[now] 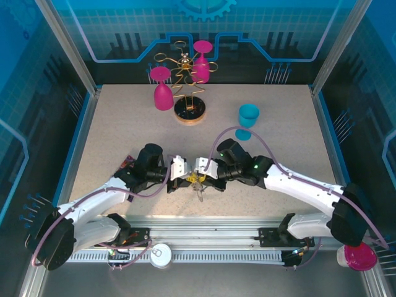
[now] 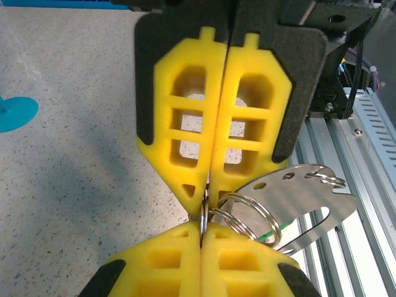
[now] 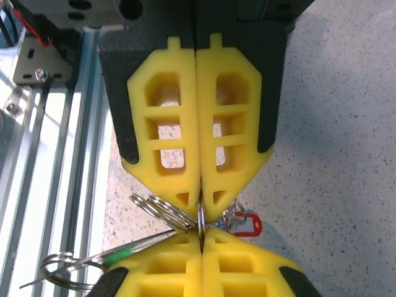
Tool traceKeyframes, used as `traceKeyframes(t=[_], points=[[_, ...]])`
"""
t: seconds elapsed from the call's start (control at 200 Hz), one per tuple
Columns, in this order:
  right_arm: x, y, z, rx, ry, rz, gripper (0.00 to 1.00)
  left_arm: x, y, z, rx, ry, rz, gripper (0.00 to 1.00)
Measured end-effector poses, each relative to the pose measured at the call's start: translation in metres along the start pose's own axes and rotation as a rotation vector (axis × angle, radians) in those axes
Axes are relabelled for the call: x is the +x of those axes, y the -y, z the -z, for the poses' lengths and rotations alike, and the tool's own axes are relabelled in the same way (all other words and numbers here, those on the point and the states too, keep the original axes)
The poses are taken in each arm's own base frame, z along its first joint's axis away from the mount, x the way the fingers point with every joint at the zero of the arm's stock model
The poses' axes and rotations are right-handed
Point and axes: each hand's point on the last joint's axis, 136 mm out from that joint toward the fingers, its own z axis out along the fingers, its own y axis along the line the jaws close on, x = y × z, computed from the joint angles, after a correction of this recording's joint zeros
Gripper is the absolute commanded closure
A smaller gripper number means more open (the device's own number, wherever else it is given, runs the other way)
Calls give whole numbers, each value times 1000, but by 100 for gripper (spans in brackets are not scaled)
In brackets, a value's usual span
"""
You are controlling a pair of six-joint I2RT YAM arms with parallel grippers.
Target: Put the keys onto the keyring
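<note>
The left pincer (image 2: 207, 197) is pressed together on a thin split ring (image 2: 246, 216). The right pincer (image 3: 199, 209) meets it tip to tip and nips a split ring too. The keyring (image 2: 312, 197) hangs at four o'clock from the left tips, over the six o'clock edge of the table (image 1: 124, 136).

I'd judge the threading half done. The red key (image 3: 245, 224) dangles by the rings, though I can't tell whether it is properly on, and I can't pick out the yellow one.

The right wrist camera gives that red key. The left one gives the keyring's flat, holed plate instead.
</note>
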Motion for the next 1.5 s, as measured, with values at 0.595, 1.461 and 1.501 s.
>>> traceKeyframes(t=[0.595, 1.461, 1.501], points=[[6, 6, 15, 37, 246, -188, 70, -22, -4, 4, -60, 152, -121, 100], [6, 1, -18, 33, 183, -184, 100, -24, -9, -1, -66, 239, 2, 100], [8, 2, -19, 39, 174, -182, 100, -23, -10, -1, -68, 238, 9, 100]])
